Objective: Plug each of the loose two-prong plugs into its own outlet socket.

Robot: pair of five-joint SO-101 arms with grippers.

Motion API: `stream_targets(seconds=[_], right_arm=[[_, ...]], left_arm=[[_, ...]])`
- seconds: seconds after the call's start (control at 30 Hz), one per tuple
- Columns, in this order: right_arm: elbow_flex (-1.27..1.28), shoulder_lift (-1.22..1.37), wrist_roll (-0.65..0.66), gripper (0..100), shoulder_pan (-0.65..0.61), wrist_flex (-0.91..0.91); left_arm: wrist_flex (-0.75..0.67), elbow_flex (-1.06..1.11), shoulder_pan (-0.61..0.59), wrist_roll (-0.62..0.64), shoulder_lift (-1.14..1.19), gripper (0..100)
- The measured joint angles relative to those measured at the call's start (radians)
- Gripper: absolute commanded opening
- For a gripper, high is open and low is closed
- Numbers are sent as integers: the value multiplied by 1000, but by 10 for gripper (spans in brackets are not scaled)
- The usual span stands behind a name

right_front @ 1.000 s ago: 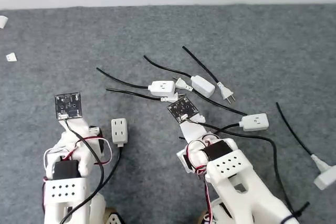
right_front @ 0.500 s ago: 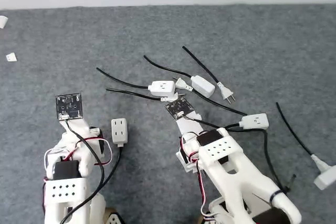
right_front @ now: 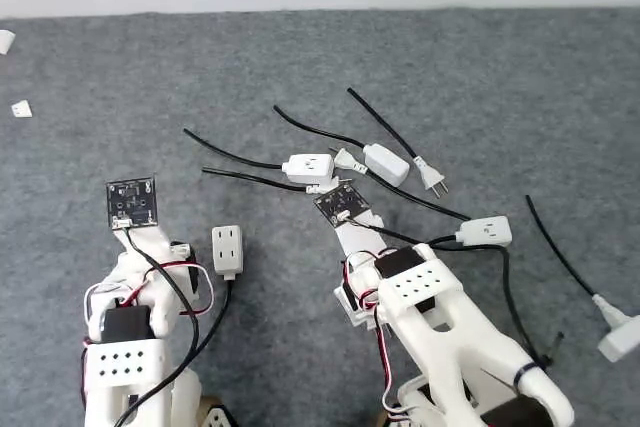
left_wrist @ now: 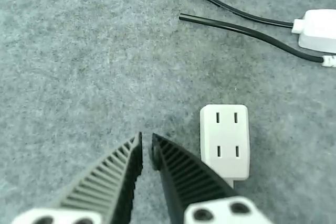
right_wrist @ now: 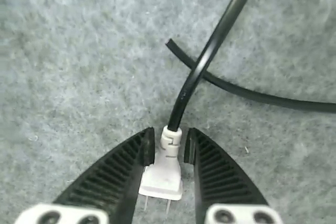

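Step in hand looked like the grasp on plug 1. In the right wrist view the right gripper (right_wrist: 169,130) had its fingers open on either side of the white 2-prong plug (right_wrist: 161,176), low centre of frame. The prongs pointed back toward the camera and its black cord (right_wrist: 210,56) ran up over another cable (right_wrist: 252,97). I couldn't tell whether the plug was off the table (right_front: 480,77) yet. In the high view that arm sat mid-frame, just below the inline socket (right_front: 307,164). The left gripper (left_wrist: 147,139) was closed on nothing, tips near-touching, just beside the 2-outlet block (left_wrist: 224,141). Next move probably needs a grip and a lift, then prongs swung to a socket face, blades lined up with the slots, and a straight push. The left arm likely has to pin the socket. Another loose plug (right_front: 428,175) lay right of centre.
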Motion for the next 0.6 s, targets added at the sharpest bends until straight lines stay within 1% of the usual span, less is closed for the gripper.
stream_targets(seconds=[0.17, 0.3, 0.4, 0.6], right_arm=[[-2, 9, 0, 74, 0, 0], [-63, 94, 0, 67, 3, 3], [-89, 133, 0, 5, 14, 5], [-94, 133, 0, 8, 31, 15]], left_arm=[[0, 0, 0, 0, 0, 30], [0, 0, 0, 0, 0, 30], [0, 0, 0, 0, 0, 30], [0, 0, 0, 0, 0, 27]])
